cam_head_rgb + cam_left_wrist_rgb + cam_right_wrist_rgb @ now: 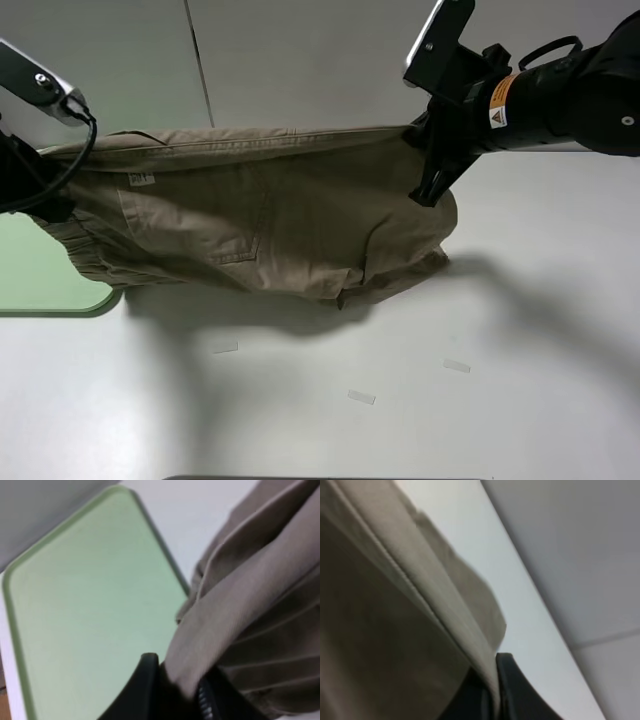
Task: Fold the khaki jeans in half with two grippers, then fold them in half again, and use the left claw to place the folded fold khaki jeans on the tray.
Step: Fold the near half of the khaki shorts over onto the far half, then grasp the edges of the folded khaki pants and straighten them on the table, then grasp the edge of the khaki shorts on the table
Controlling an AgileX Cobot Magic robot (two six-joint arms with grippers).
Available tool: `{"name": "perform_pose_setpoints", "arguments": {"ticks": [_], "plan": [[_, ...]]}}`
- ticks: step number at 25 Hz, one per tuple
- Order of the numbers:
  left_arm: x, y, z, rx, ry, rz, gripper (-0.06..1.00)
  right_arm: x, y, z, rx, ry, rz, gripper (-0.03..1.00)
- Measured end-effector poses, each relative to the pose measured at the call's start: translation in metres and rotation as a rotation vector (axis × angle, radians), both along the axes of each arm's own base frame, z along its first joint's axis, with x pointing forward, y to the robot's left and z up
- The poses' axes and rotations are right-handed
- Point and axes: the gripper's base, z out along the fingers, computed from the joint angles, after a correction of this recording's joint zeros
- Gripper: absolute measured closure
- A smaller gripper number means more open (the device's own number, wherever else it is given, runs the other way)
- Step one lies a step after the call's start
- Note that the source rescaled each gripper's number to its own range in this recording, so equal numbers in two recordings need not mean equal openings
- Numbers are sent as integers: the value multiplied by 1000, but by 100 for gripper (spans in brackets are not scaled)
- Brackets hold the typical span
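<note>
While both of my grippers hold the khaki jeans (260, 225) up off the table (500, 380), I judge the fold will only come out clean if I carry the two ends at the same height, with the top edge taut. I should lower them together so the hanging cloth lays down flat rather than bunching. My left claw (176, 692) is clamped on the gathered waistband end, which hangs over the edge of the tray (75, 590). My right gripper (430, 185) is pinched tight on the leg end. The garment spans between them, its long axis running side to side across the table, with the waistband pointing to my left toward the tray and the hems to my right. Its lower edge sags toward the tabletop, and I cannot tell whether it brushes it.
</note>
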Motion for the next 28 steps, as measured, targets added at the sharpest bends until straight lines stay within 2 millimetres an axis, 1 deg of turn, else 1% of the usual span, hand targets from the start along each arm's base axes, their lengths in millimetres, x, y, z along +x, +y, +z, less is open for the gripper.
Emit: {"name": "perform_pose_setpoints", "arguments": {"ticks": [2,5,6,7,9,10,12,13,14,15,17,18,19,21,24,28], "plan": [[0,4,-4,-5,-3,8,89,2,2,-2,8,-4,8,97],[-1,7,-13,-7,-3,-6,89,4,3,-10,1,15,11,97],[-1,7,-15,-2,-2,-13,87,5,4,-14,-4,25,11,97],[-1,7,-17,1,3,-17,82,6,4,-17,-10,35,10,97],[2,8,-22,16,21,-17,67,7,4,-24,-26,61,2,95],[3,8,-25,30,43,-11,59,7,2,-27,-42,78,-8,91],[6,11,-34,63,94,9,45,8,-4,-32,-74,115,-38,75],[7,12,-38,75,119,17,41,9,-7,-33,-82,125,-52,61],[9,12,-43,82,142,19,39,10,-9,-34,-85,130,-59,49],[10,12,-46,87,157,18,37,11,-11,-34,-86,132,-66,35],[13,11,-52,94,183,16,35,11,-13,-34,-87,132,-70,14],[13,11,-53,94,187,14,35,11,-13,-34,-87,132,-70,14],[13,11,-54,94,187,13,34,11,-13,-34,-89,135,-72,8],[14,10,-54,94,184,9,34,11,-13,-34,-89,134,-71,3],[15,10,-53,94,181,10,34,11,-13,-34,-89,134,-71,0],[18,9,-48,90,167,15,34,11,-13,-34,-89,134,-71,0]]}}
